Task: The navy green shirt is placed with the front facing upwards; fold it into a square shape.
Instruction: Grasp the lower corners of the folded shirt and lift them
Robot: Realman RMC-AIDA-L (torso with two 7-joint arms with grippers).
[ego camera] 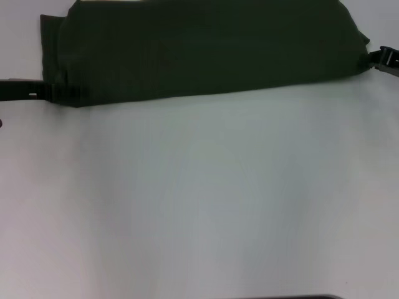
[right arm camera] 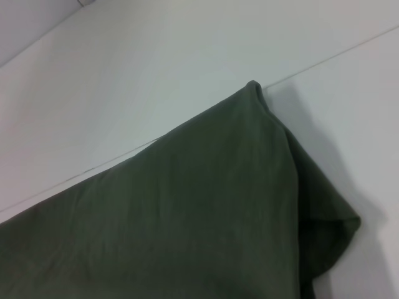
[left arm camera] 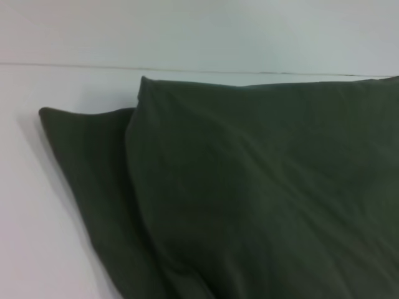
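Navy green shirt (ego camera: 206, 50): we found it at the far edge of the worktop (ego camera: 206, 199), doubled into a wide band, lettering hidden; squaring folds remained. Left claw (ego camera: 53, 92) and right claw (ego camera: 381, 59) at its ends; grip state we could not tell.

Plain white table (ego camera: 206, 205) w/ a thin seam line, soft even light, no other furniture visible.
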